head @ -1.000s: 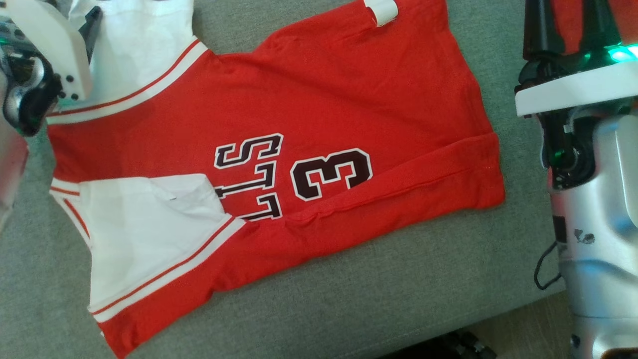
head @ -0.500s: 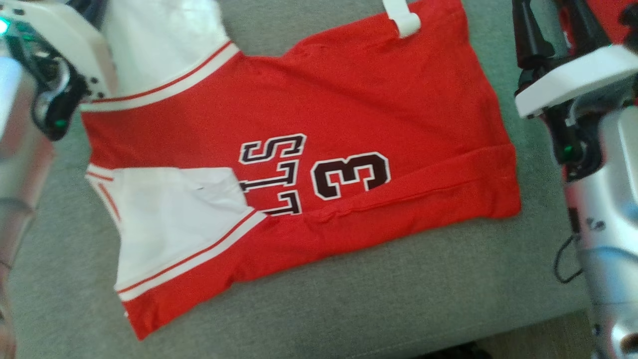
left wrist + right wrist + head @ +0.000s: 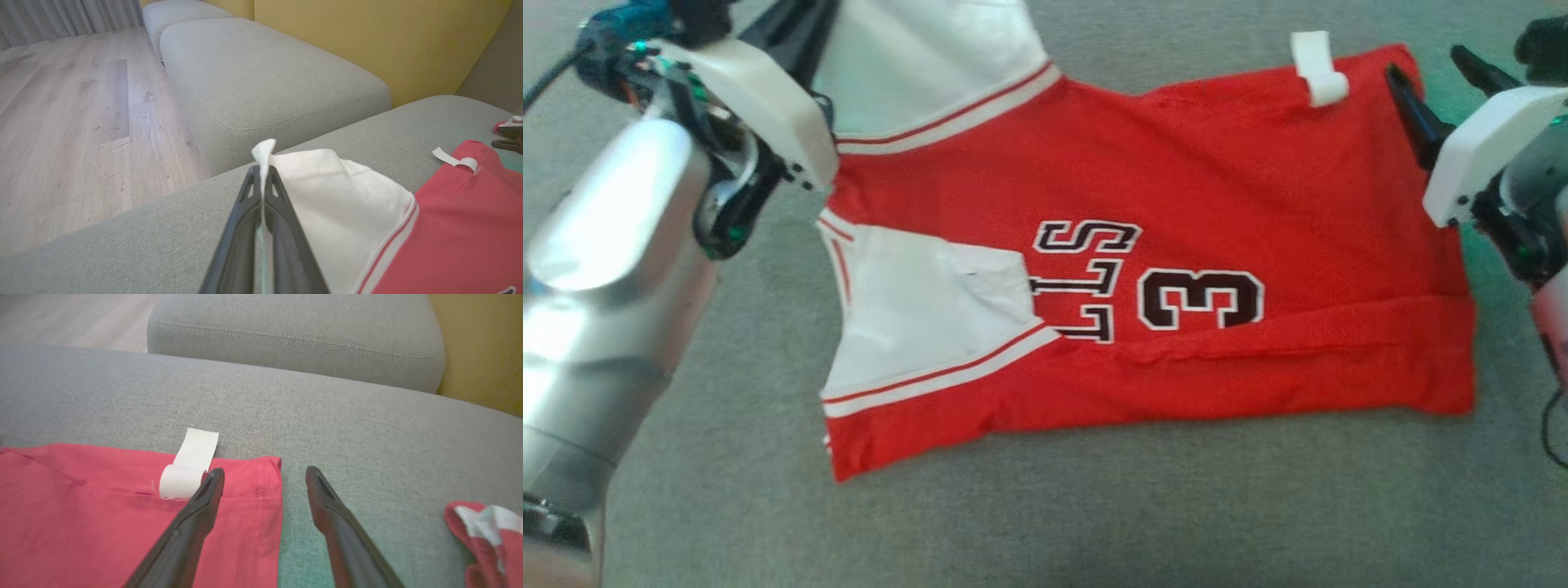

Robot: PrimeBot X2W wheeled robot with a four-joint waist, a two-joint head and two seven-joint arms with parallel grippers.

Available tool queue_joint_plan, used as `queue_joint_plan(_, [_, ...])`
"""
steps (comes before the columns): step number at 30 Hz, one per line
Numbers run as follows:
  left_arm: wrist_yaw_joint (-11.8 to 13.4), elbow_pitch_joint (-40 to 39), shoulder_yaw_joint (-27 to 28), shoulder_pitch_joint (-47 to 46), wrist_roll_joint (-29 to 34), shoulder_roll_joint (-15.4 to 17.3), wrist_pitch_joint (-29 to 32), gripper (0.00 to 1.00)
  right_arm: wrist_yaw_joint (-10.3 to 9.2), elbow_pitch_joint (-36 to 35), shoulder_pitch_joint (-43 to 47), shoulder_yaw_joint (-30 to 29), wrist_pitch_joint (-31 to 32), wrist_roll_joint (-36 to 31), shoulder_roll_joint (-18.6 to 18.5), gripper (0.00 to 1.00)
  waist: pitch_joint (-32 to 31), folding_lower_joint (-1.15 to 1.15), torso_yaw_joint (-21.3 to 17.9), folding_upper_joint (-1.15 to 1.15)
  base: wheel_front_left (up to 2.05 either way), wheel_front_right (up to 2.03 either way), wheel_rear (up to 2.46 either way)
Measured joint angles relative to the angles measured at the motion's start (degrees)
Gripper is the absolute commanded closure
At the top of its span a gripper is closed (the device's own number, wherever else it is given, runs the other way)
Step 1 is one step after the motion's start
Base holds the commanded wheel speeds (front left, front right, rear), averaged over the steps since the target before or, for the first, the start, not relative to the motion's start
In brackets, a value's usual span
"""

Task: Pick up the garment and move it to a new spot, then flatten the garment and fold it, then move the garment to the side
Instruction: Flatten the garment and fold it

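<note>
The garment (image 3: 1176, 188) is a red jersey with white panels and dark lettering, spread on the grey sofa cushion (image 3: 1094, 523). My left gripper (image 3: 261, 169) is shut on the garment's white far-left corner (image 3: 339, 196), and a tip of cloth sticks up between the fingers. In the head view the left gripper (image 3: 800, 20) sits at the top left beside that white panel. My right gripper (image 3: 264, 471) is open; one finger is over the red hem corner beside the white label (image 3: 190, 465), the other over bare cushion. It also appears in the head view as right gripper (image 3: 1431, 67).
A second grey cushion (image 3: 261, 73) lies beyond the one I work on, with a yellow wall (image 3: 367, 36) behind and a wooden floor (image 3: 73, 122) to its side. Another red and white cloth (image 3: 482, 526) lies just right of my right gripper.
My left gripper has shut on the white corner of the garment. The head camera has moved, so the whole picture has shifted. The right gripper's fingers now stand at the garment's far right corner.
</note>
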Motion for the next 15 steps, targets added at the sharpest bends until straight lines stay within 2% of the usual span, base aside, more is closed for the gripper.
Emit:
queue_joint_plan(5, [0.34,-4.11,-0.94,0.19,0.0,-0.51,0.26,1.0,0.0,4.64,-2.66,3.5,0.48,1.52,-2.22,0.0,0.45,0.0,2.65,0.0,0.0,0.0,0.0])
queue_joint_plan(15, [1.08,-7.71,-2.01,1.04,0.0,-0.57,2.04,1.0,0.0,11.55,-8.42,9.25,1.27,3.25,-2.9,0.0,2.92,0.01,4.06,0.0,0.0,0.0,0.0])
